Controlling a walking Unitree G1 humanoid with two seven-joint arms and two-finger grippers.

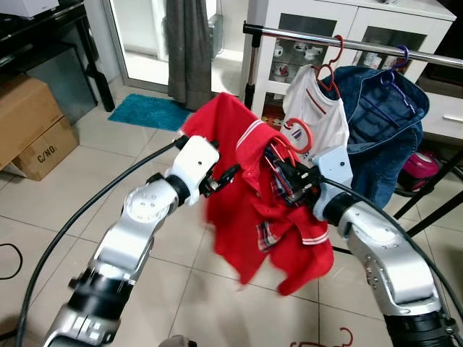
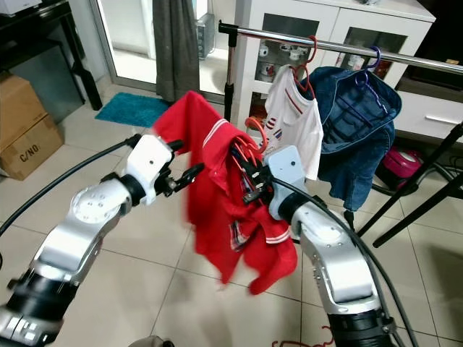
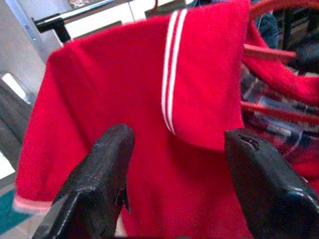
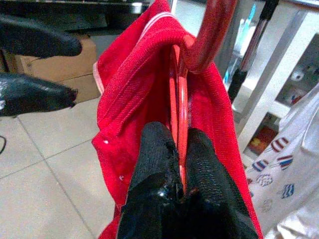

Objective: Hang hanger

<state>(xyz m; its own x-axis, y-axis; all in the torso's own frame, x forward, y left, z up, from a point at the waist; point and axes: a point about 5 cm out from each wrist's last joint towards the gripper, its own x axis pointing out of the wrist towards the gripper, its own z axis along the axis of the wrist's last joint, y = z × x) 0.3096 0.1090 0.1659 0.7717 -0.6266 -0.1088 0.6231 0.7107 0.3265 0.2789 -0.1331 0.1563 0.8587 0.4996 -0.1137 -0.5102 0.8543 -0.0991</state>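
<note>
Right gripper (image 4: 180, 149), arm raised, pinches a red hanger (image 4: 209, 35) draped with a red shirt (image 1: 268, 231); left gripper (image 3: 174, 164) reaches alongside, fingers spread, below the rail (image 1: 362, 45).

Both arms are built of rounded silver-grey metal segments with a brushed sheen, joined by black rings at the elbows and dark, ribbed collars low by the shoulders. Each wrist ends in a glossy housing, white on the left and pale blue-grey on the right, boxy with softened corners. A thick black cable loops out in a wide arc from each arm. The left hand (image 1: 226, 176) and the right hand (image 4: 180, 149) carry long black fingers (image 3: 102, 174), matt and slightly pebbled, blunt at the tips, with small scuffs on them.
</note>
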